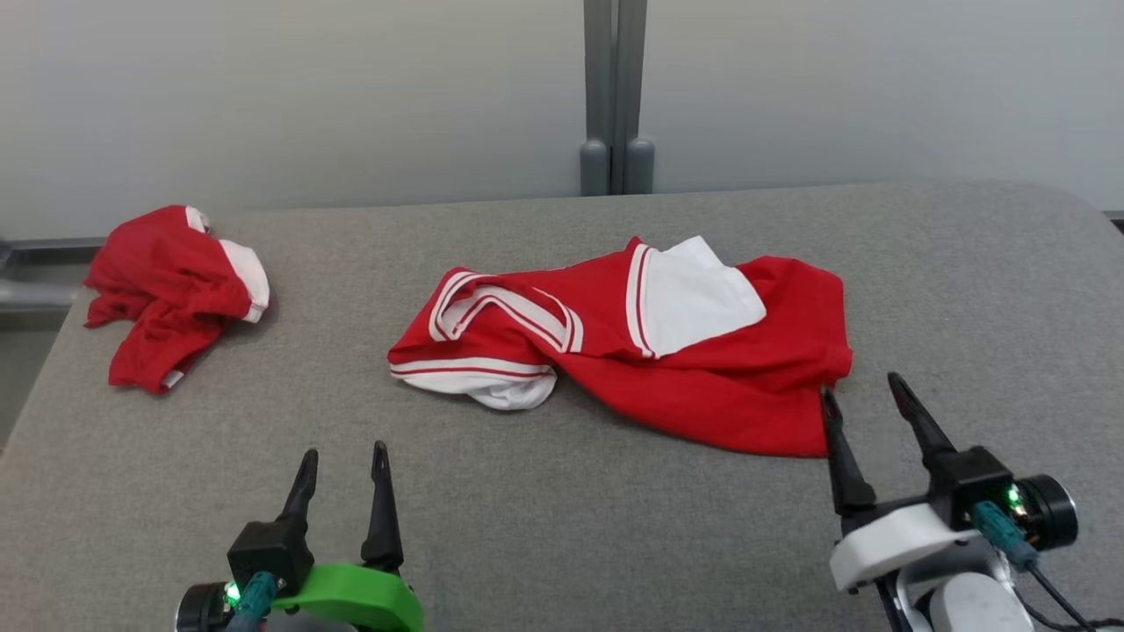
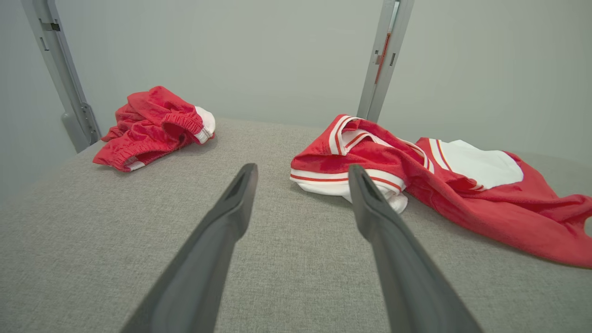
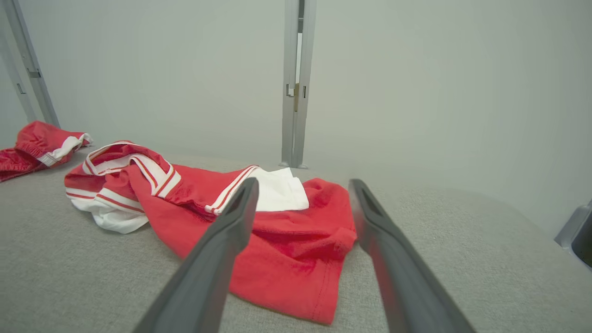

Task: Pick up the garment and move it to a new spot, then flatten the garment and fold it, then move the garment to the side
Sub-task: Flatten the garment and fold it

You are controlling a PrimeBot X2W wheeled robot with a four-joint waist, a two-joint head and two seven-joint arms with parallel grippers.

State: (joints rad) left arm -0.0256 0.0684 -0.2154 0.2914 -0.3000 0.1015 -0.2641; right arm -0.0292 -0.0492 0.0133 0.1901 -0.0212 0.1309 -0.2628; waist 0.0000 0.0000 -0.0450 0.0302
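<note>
Fingers [image 1: 383,509] of both grippers spread, empty — right gripper [image 1: 860,386] by shirt [image 1: 702,386] corner; left gripper [image 1: 344,449] over table [image 1: 562,527], apart.

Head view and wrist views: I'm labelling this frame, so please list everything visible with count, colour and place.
shirt: 1, red with white panel and striped trim, crumpled mid-table
second garment: 1, red with white trim, bunched far left on table
table: 1, grey fabric top, under both garments
wall: 1, pale grey, behind table
posts: at least 2, grey, upright against wall
left gripper: 1, dark fingers, green mount, open over bare table
right gripper: 1, dark fingers, white mount, open at shirt's near right corner
</note>
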